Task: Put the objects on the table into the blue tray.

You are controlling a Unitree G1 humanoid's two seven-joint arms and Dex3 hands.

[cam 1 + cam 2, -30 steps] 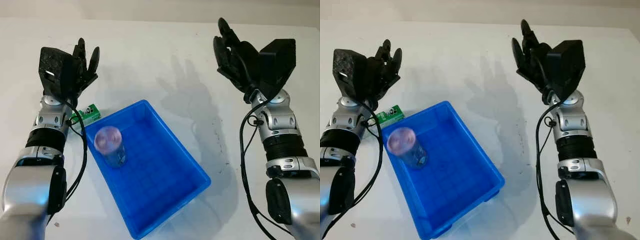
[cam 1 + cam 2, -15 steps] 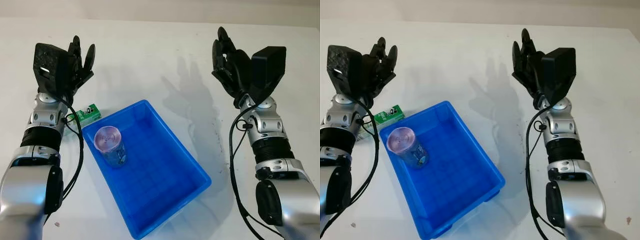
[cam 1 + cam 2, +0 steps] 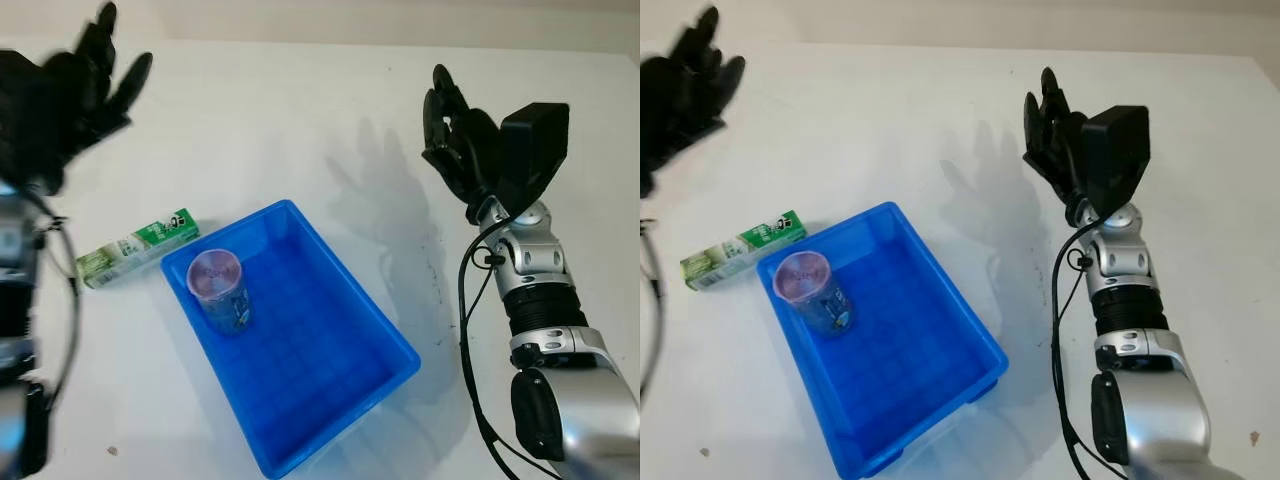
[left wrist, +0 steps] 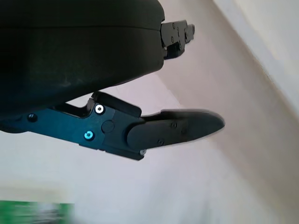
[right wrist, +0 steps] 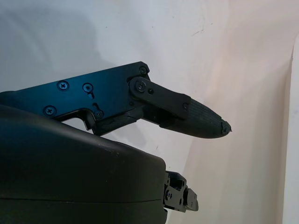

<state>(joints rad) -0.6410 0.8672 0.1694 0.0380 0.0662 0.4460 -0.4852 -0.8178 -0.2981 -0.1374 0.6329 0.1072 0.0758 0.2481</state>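
The blue tray (image 3: 340, 390) lies at the table's middle, turned at an angle. A can with a pink lid (image 3: 220, 290) stands inside it at its left end. Just outside the tray's left corner a green and white box (image 3: 135, 247) lies flat on the table. My left hand (image 3: 70, 85) is raised at the far left, above and beyond the box, open and holding nothing. Over the table to the right of the tray, my right hand (image 3: 455, 125) is held up, open.
The white table (image 3: 290, 120) stretches to a pale wall at the back. Shadows of the hands fall on it beyond the tray.
My left hand has swung up and out toward the far left corner, uncovering the whole green and white box. The right hand has barely shifted.
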